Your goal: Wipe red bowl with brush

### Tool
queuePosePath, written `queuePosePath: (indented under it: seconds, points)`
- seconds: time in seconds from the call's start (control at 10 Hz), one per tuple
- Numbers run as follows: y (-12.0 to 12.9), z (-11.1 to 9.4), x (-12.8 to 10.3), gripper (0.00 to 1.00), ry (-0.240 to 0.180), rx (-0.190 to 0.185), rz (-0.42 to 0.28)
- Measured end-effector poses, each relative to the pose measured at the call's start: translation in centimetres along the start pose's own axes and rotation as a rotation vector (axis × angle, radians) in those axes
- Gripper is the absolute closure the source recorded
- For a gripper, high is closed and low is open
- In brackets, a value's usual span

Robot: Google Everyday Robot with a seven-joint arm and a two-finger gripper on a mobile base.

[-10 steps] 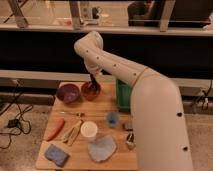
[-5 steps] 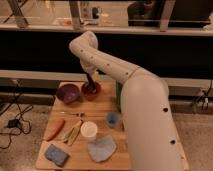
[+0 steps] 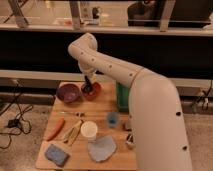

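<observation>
Bulky cream-white arm (image 3: 131, 82), smooth rounded segments, small dark dots, dark brush held at its tip

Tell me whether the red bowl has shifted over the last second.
No. The red bowl sits just where it was, right beside the purple bowl; the brush in the shut gripper reaches down into it.

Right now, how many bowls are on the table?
2. The purple bowl sits at back left; the red bowl is just right of it, under the gripper. The arm may hide more.
</observation>
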Motion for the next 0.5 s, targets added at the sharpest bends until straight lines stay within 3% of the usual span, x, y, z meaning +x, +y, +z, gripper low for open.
queuePosePath:
  seconds: [0.5]
  points:
    - [1.8,-2.1,-0.7,1.00,0.005,0.024,0.001]
